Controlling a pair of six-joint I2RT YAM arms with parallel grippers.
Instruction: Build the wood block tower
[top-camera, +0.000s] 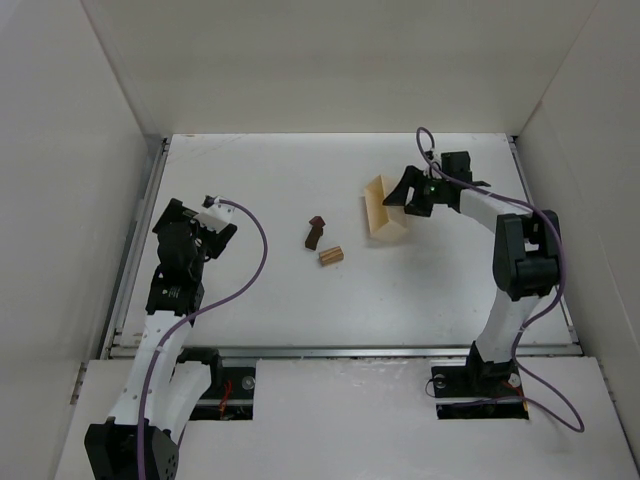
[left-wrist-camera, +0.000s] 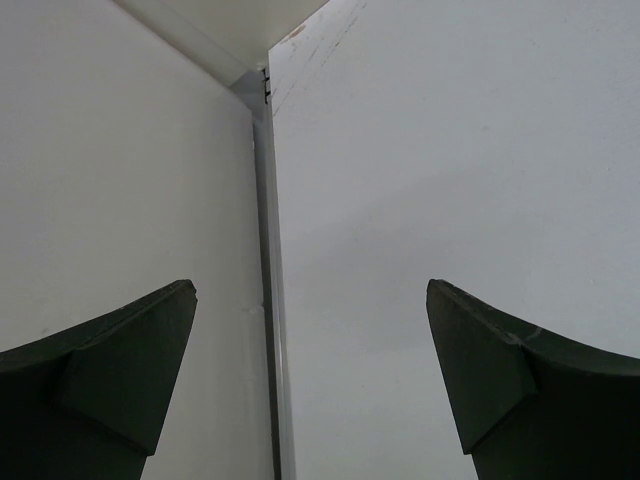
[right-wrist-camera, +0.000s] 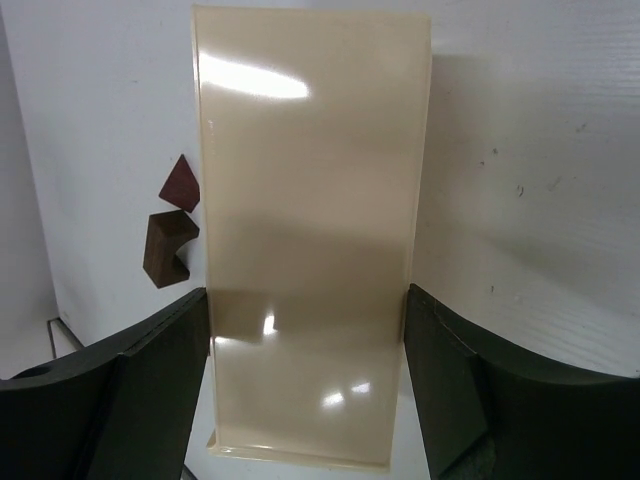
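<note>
- Top external view: right end effector (top-camera: 406, 198) grips the cream box (top-camera: 380, 215).
- Open and empty: left end effector (left-wrist-camera: 310, 300).
- At the box's 9 o'clock: loose wood blocks, not built into a tower (top-camera: 316, 231).

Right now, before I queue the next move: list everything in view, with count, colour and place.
cream box: 1, pale cream, right of table centre, between the right tool's fingers
dark brown block: 1, dark brown, table centre, left of the box
reddish-brown wedge: 1, reddish-brown, touching the dark block's far end; on it or beside it, can't tell
tan cylinder block: 1, light brown, lying just beside the dark block, nearer the arms
table: 1, white
walls: 3, white, left, far and right
cables: 2, purple, one per arm
left tool: 1, dark, open, empty, left side of table
right tool: 1, dark, closed on the box's sides
</note>
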